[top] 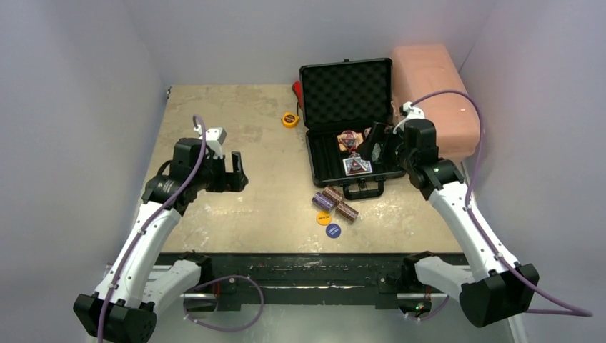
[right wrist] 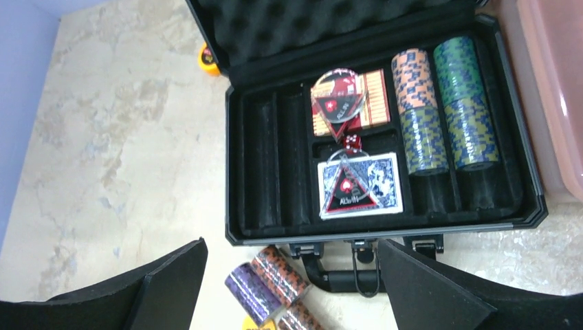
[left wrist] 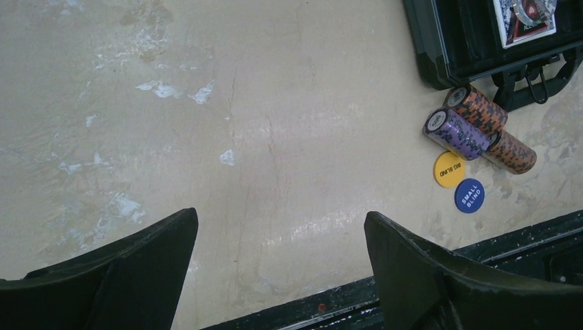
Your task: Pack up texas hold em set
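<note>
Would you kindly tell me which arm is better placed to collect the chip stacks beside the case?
Probably the right. The right tool hangs open over the black foam-lined hard briefcase, close to the orange and purple cylindrical chip stacks by its handle; the left tool is farther off.

1. You are looking at the briefcase [top: 346,93] sitting open on the far right part of the table [top: 236,121], its lid standing at the far edge.
2. The box [top: 436,86] is sitting just right of it, and the tape measure [top: 290,119] is lying to its left.
3. Inside, two card decks [right wrist: 360,183] are lying in the middle, one behind the other, with packed chip stacks [right wrist: 419,130] lying in the slots to their right.
4. Three loose chip stacks [left wrist: 459,133] are lying on the table just near of the handle.
5. The big blind button [left wrist: 449,169] and small blind button [left wrist: 469,195] are lying nearer still, just beside each other.
</note>
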Controlling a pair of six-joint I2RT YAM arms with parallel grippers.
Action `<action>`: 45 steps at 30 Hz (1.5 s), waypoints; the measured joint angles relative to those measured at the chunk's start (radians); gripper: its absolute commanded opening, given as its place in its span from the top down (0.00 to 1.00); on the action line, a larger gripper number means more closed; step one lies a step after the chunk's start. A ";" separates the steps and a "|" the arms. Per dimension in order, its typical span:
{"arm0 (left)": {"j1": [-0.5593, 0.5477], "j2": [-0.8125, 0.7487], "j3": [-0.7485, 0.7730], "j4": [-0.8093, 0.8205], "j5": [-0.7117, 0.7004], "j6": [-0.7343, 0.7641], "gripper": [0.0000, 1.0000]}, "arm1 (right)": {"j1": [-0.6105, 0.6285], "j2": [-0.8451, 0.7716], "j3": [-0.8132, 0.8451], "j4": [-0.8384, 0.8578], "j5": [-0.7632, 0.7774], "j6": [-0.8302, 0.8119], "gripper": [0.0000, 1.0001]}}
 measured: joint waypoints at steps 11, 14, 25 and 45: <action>-0.008 0.000 0.000 -0.003 0.013 -0.002 0.11 | 0.069 0.027 0.010 -0.137 -0.033 -0.049 0.01; -0.009 0.001 0.000 -0.003 0.013 -0.002 0.12 | 0.117 0.038 0.010 -0.164 -0.039 -0.059 0.01; -0.010 0.008 0.001 -0.010 0.013 -0.003 0.12 | 0.315 0.188 0.010 -0.257 -0.069 -0.109 0.04; -0.014 0.008 0.001 -0.011 0.027 -0.003 0.12 | 0.344 0.325 -0.105 -0.172 -0.004 -0.077 0.11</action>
